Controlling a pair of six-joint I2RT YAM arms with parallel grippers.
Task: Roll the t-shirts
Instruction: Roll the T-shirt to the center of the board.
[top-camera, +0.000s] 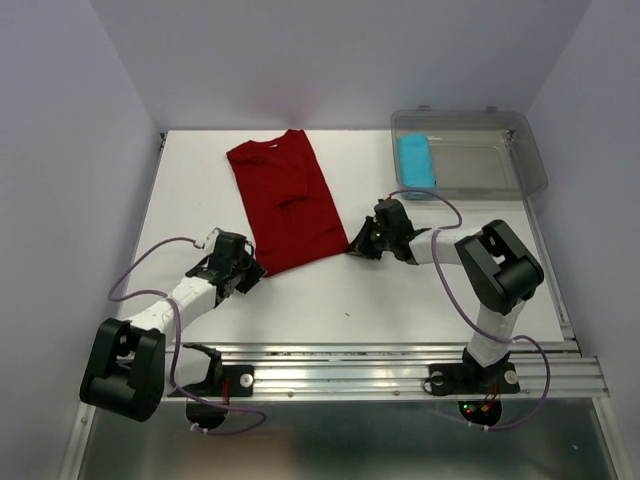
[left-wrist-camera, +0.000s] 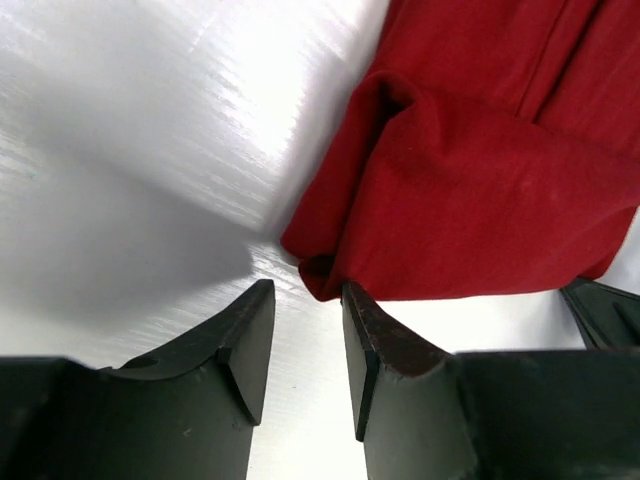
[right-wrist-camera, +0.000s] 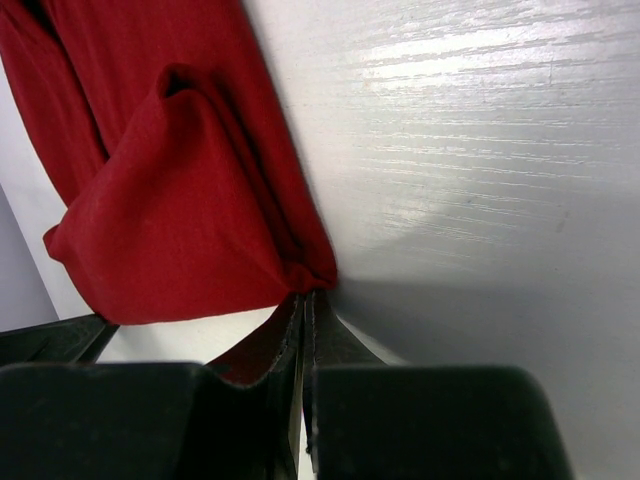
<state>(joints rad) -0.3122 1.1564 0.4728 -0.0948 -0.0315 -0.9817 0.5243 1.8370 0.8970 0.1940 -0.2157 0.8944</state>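
The dark red t-shirt (top-camera: 285, 205) lies folded into a long strip on the white table, collar at the far end. My left gripper (top-camera: 252, 272) is open at its near left corner; in the left wrist view the cloth corner (left-wrist-camera: 330, 275) lies just ahead of the gripper (left-wrist-camera: 305, 288), touching the right fingertip (left-wrist-camera: 352, 296). My right gripper (top-camera: 352, 247) is at the near right corner, jaws shut with the bunched hem (right-wrist-camera: 315, 270) pinched at the gripper's tips (right-wrist-camera: 305, 295). The light cyan-blue rolled t-shirt (top-camera: 415, 160) lies inside the bin.
A clear plastic bin (top-camera: 530, 160) stands at the table's back right. White walls close the table at the back and sides. A metal rail (top-camera: 400, 365) with the arm bases runs along the near edge.
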